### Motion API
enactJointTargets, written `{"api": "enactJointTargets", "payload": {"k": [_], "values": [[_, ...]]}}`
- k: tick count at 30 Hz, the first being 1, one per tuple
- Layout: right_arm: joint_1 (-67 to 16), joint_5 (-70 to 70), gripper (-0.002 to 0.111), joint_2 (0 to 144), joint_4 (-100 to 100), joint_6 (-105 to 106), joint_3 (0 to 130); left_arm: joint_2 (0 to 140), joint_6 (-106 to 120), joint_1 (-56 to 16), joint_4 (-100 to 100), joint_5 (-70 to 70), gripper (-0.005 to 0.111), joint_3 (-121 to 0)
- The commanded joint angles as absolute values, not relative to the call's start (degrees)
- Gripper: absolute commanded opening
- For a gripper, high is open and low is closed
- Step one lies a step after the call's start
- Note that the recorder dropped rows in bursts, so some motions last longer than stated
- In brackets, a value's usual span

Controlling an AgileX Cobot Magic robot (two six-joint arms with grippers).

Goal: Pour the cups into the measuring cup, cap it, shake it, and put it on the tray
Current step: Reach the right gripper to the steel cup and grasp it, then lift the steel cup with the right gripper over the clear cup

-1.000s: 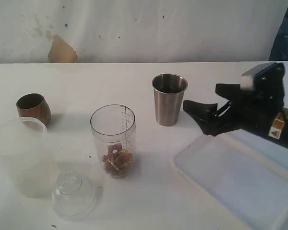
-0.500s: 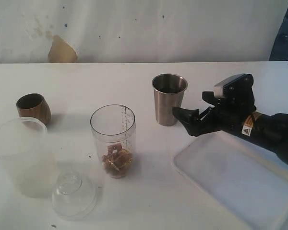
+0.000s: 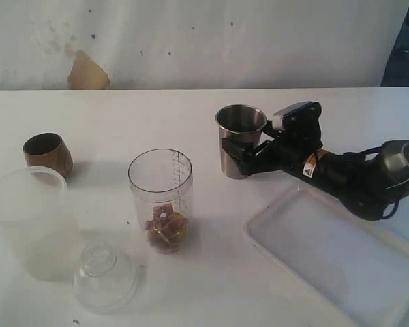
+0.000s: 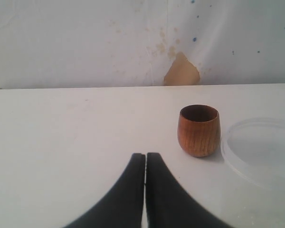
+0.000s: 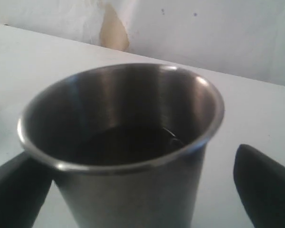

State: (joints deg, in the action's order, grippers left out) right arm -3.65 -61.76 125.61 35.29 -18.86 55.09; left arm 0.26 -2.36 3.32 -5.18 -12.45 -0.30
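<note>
Sliding clear of the tray (image 3: pixel 341 266), the right gripper (image 3: pixel 245 151) now has the steel cup (image 3: pixel 240 121) between its wide-apart jaws. A yellow warning-triangle label (image 3: pixel 309 165) shows behind it, its text unreadable. The measuring cup (image 3: pixel 161 191), scale printed, stands well beyond its fingertips. Jaws together, the left gripper (image 4: pixel 146 161) faces the wooden cup (image 4: pixel 198 130).

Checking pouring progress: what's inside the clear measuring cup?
Brown chunky pieces lie at the bottom of the measuring cup; above them it looks empty. The clear wall hides nothing.
</note>
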Motion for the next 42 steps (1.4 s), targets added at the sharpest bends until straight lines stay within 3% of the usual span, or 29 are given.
{"api": "enactJointTargets", "payload": {"k": [1,7,12,19,23,42], "values": [[-4.54,-62.65,0.094,127.71,34.32,-18.06,56.77,0.0,-2.53,3.31,-4.7,-11.63,0.001,0.0],[-6.06,-62.66,0.093,129.79,34.32,-17.96,58.86,0.0,-2.53,3.31,-4.7,-11.63,0.001,0.0],[-6.21,-62.66,0.082,129.79,33.77,-17.58,58.86,0.0,-2.53,3.31,-4.7,-11.63,0.001,0.0],[-6.21,-62.88,0.038,129.79,33.25,-17.58,58.86,0.0,-2.53,3.31,-4.7,-11.63,0.001,0.0],[-6.21,-63.0,0.001,129.53,33.84,-17.58,58.74,0.0,-2.53,3.31,-4.7,-11.63,0.001,0.0],[-6.21,-62.79,0.0,112.74,51.76,-19.71,58.74,0.0,-2.53,3.31,-4.7,-11.63,0.001,0.0]]}}
